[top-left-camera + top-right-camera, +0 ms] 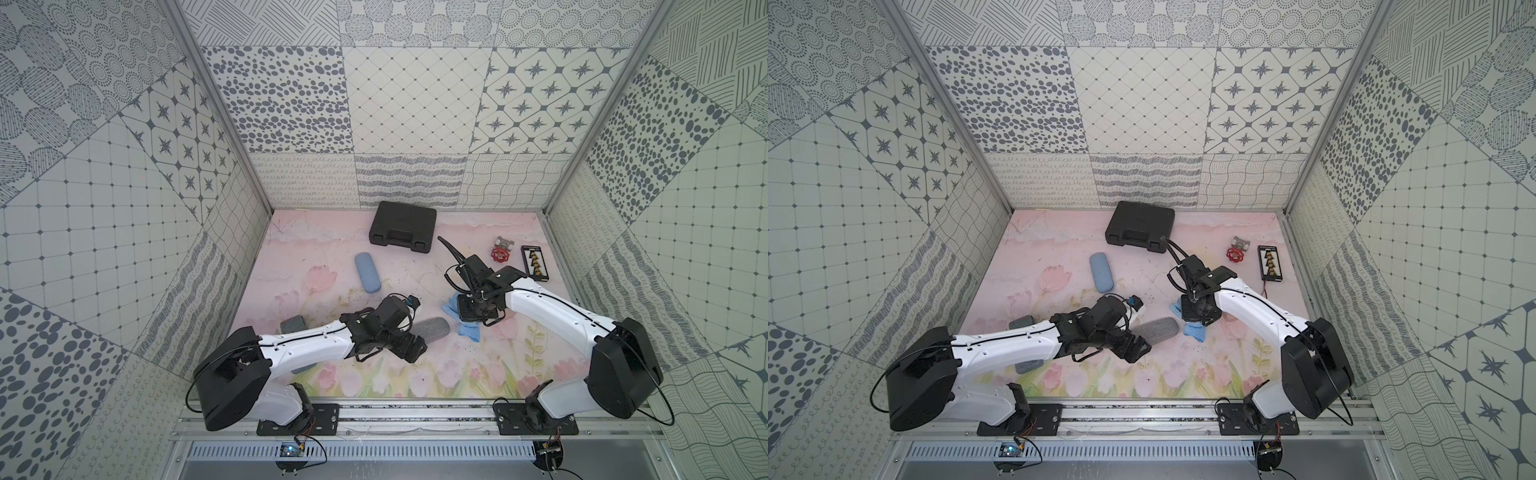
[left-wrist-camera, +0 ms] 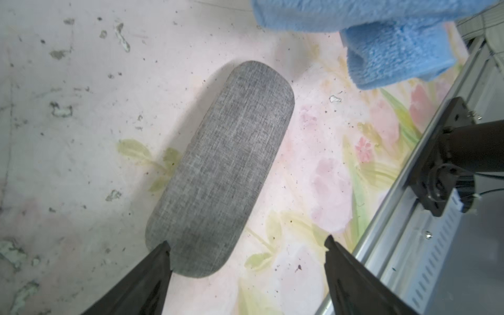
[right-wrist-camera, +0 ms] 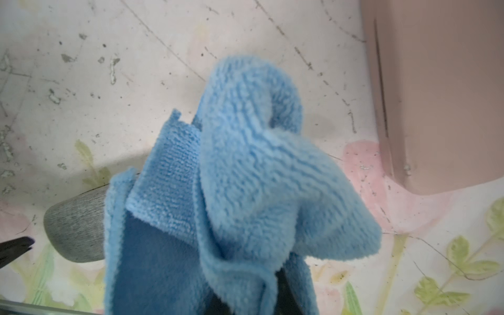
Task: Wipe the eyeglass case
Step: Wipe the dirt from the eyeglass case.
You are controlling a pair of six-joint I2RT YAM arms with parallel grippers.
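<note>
A grey fabric eyeglass case (image 1: 432,329) (image 1: 1156,329) lies flat on the flowered mat in both top views, between the two arms. My left gripper (image 2: 248,242) hovers open at its near end: one fingertip overlaps the eyeglass case (image 2: 226,163), the other stands over bare mat. My right gripper (image 1: 473,318) is just right of the case's far end, shut on a crumpled blue cloth (image 3: 259,177) that hides its fingers. The cloth (image 1: 467,332) hangs to the mat beside the case (image 3: 76,231); whether they touch I cannot tell.
A pale blue oblong case (image 1: 368,273) lies behind the left arm. A black tool case (image 1: 402,226) sits at the back wall. A red valve (image 1: 500,251) and a black box of yellow parts (image 1: 536,262) are back right. A grey-green pouch (image 1: 293,323) lies by the left forearm.
</note>
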